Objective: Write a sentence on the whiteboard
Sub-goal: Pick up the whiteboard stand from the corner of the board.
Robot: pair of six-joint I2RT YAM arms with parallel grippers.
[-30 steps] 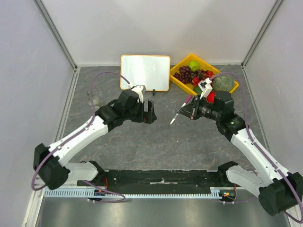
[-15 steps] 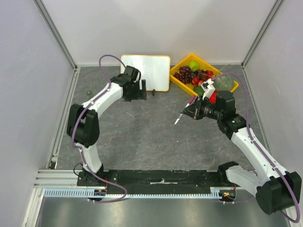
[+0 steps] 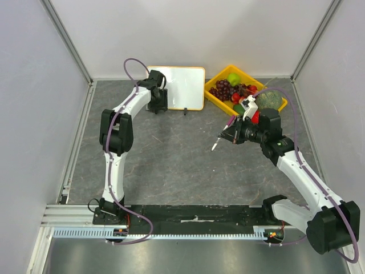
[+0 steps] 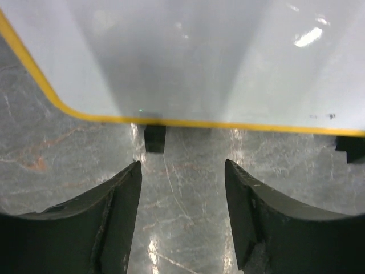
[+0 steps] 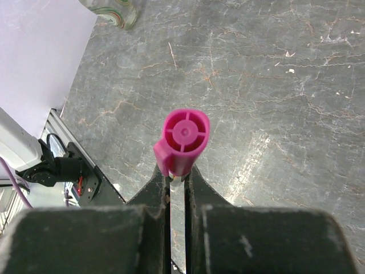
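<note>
Left hand (image 4: 182, 166) outstretched to the whiteboard (image 4: 199, 57) — jaws apart, seemingly empty.

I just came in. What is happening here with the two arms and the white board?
The right tool grips a pink marker and holds it in the air, well short of the whiteboard. The left tool is at the board's near edge, by its left corner, its jaws apart with nothing between them. The board shows no writing yet.
</note>
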